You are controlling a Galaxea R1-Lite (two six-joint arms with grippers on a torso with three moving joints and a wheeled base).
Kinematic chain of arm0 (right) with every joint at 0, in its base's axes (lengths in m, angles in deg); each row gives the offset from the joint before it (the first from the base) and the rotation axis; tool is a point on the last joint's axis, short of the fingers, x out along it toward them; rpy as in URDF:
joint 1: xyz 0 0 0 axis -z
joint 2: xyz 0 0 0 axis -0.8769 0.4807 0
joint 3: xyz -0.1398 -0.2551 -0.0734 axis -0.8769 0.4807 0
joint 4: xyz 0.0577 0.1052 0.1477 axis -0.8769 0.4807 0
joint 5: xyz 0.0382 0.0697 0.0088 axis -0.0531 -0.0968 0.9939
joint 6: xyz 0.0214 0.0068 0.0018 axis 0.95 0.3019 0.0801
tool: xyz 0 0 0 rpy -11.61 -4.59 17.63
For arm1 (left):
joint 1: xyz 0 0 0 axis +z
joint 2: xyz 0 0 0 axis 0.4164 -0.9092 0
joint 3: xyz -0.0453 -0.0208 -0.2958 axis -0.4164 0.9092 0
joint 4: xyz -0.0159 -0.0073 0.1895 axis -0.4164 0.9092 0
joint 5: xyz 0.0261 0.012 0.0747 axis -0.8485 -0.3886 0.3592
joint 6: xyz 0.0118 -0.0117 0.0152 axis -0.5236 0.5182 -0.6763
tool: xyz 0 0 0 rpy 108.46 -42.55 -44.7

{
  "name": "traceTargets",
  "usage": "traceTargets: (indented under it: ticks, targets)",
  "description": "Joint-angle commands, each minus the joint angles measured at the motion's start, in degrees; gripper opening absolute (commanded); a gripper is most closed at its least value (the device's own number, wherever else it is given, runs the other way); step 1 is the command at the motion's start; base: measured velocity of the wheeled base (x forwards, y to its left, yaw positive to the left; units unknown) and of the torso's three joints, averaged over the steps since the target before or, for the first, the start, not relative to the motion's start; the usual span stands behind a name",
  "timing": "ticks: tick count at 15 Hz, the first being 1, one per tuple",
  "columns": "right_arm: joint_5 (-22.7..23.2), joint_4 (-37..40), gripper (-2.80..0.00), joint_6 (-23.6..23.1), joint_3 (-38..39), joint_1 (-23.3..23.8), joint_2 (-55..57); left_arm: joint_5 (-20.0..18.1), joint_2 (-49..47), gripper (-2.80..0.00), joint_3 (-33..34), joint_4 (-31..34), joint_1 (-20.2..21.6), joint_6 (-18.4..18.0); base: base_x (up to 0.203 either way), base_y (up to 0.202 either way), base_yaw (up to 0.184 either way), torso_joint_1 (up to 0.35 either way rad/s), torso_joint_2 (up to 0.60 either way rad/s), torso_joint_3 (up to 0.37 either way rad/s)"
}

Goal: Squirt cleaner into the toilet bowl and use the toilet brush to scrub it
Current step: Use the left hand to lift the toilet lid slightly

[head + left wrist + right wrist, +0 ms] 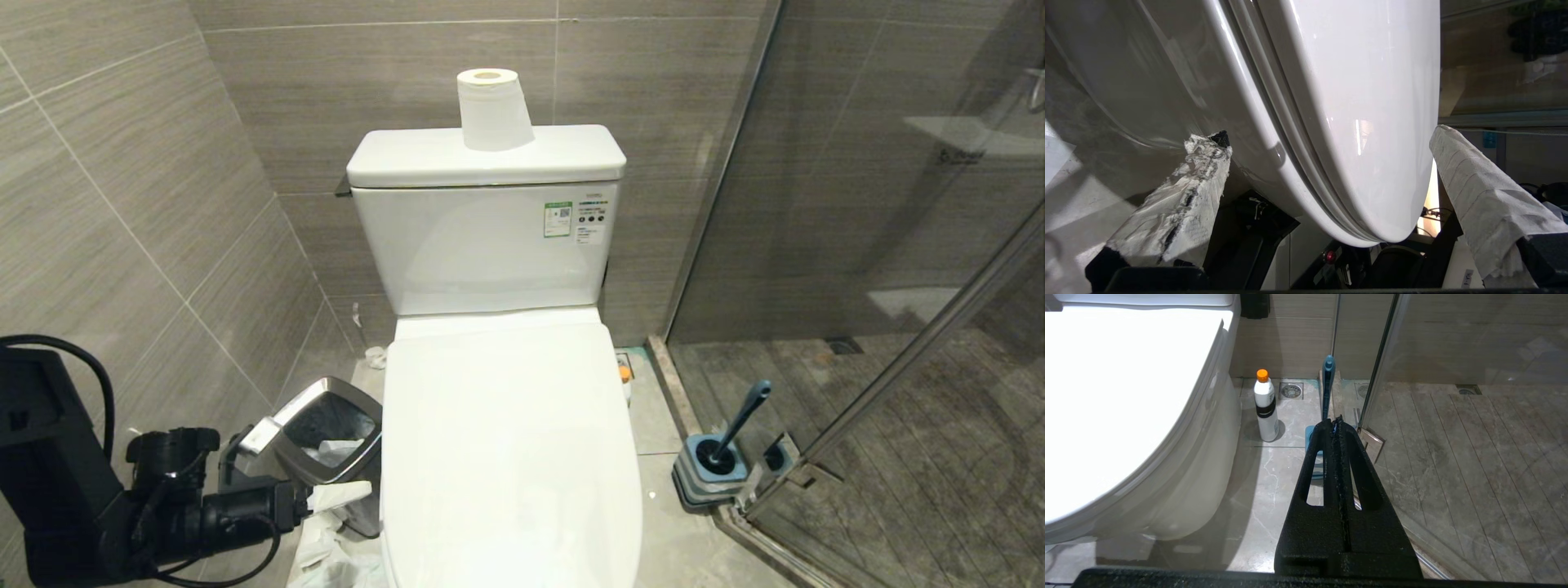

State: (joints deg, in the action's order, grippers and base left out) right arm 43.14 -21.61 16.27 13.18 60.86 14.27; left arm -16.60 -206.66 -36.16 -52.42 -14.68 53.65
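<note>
Left wrist view: closed lid (1372, 122) of the toilet bowl (1167, 81) lies between the spread, paper-wrapped fingers (1180, 204) of the left gripper (1327, 134), front edge just ahead, long axis running away; right gripper (1336, 420) clenched, empty, brush (1327, 381) just beyond

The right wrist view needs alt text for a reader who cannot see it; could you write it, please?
The shut right end effector points at the toilet brush standing in its holder beside the glass shower door. An orange-capped white bottle stands on the floor next to the closed toilet.
</note>
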Motion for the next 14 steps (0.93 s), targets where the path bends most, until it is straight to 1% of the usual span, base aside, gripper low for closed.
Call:
traceTargets:
  ticks: [1,7,12,14]
  targets:
    - [0.0,0.0,-2.8,0.0,0.0,0.0,0.1,0.0,0.6,0.0,0.1,-0.3,0.2,0.1,0.0,0.0,0.0,0.0,0.0,0.0]
    - [0.0,0.0,-2.8,0.0,0.0,0.0,0.1,0.0,1.2,0.0,0.5,0.1,0.3,0.9,0.0,0.0,0.0,0.0,0.0,-0.012]
    - [0.0,0.0,-2.8,0.0,0.0,0.0,0.1,0.0,2.2,0.0,0.6,0.2,0.1,1.4,0.0,0.0,0.0,0.004,0.0,-0.167]
    - [0.0,0.0,-2.8,0.0,0.0,0.0,0.1,0.0,2.5,0.0,0.6,0.3,0.2,1.5,0.0,0.0,0.0,0.004,0.0,-0.091]
